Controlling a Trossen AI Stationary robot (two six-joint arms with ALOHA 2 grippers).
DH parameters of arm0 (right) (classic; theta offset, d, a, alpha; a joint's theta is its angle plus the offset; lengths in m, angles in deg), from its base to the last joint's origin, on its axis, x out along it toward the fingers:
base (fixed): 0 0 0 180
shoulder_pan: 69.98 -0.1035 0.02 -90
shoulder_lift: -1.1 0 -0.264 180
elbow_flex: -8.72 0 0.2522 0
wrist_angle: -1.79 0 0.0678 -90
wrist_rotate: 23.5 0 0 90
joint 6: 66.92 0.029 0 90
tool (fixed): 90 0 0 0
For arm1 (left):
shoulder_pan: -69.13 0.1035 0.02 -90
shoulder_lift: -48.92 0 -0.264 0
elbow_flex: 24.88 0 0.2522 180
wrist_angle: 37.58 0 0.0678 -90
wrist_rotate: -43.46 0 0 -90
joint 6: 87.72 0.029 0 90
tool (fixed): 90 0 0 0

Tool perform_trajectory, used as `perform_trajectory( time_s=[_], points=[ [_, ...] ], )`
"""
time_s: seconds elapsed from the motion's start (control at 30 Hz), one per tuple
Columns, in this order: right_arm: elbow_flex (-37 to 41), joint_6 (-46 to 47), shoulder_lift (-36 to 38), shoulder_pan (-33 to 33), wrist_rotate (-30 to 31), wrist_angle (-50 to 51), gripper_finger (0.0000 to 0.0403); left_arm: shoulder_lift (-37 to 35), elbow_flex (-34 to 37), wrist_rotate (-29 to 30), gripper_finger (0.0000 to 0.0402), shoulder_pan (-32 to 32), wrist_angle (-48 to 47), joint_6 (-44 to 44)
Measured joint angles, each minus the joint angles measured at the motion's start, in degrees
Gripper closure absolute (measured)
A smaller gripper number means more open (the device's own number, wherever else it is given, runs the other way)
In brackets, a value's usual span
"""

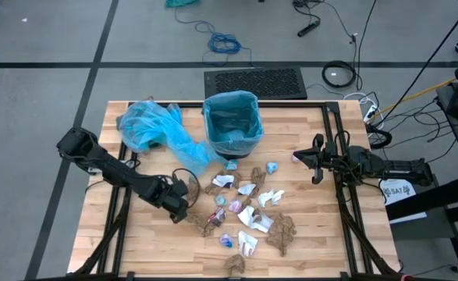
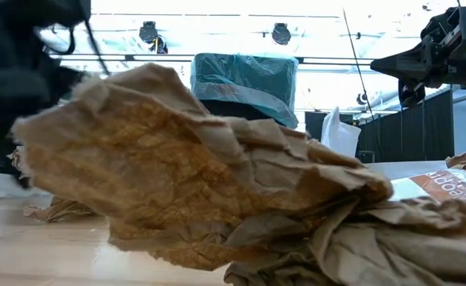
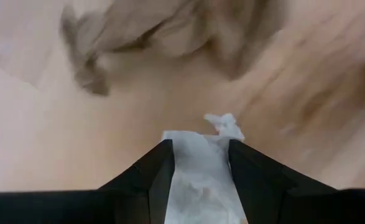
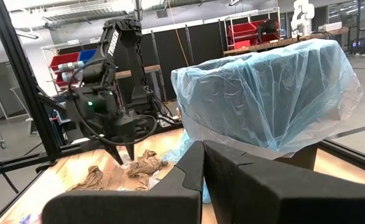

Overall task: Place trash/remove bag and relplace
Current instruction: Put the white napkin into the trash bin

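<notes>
Wooden slats form the table [image 1: 135,242] I am working over, with a bin [image 1: 232,125] lined in a pale blue bag standing at its far middle and a loose blue bag [image 1: 154,129] crumpled just to the bin's left. I see the trash [image 1: 248,211] scattered on the boards in front of the bin: brown and white paper wads with a few blue and pink bits. My left gripper [image 1: 188,204] is down at the left edge of that scatter, beside a brown wad [image 1: 209,222]. From its wrist camera, a white scrap [image 3: 201,168] sits directly between the two dark fingers [image 3: 148,180], filling the gap and protruding past the tips; the jaws stand parted around it, and I cannot tell whether they press it. My right gripper [image 1: 316,161] hangs above the table's right side, well apart from the trash, its jaws clenched on nothing. At table height, a large brown wad [image 2: 201,175] fills the foreground.
</notes>
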Motion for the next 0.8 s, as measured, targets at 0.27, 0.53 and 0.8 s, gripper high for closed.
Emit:
perform_trajectory(
  time_s=[0.27,0.53,0.8],
  points=[
    [0.00,0.00,0.00,0.00,0.00,-0.01,0.0403,-0.20,2.31,-1.64,0.0296,0.05,4.19,-1.49],
    [0.00,0.00,0.01,0.01,-0.01,0.00,0.0403,-2.44,-3.03,-1.99,0.0386,-1.12,1.51,-2.73],
    [0.00,0.00,0.00,0.02,-0.02,0.01,0.0403,-6.39,-13.42,0.71,0.0389,-4.03,-12.46,-2.95]
  ],
)
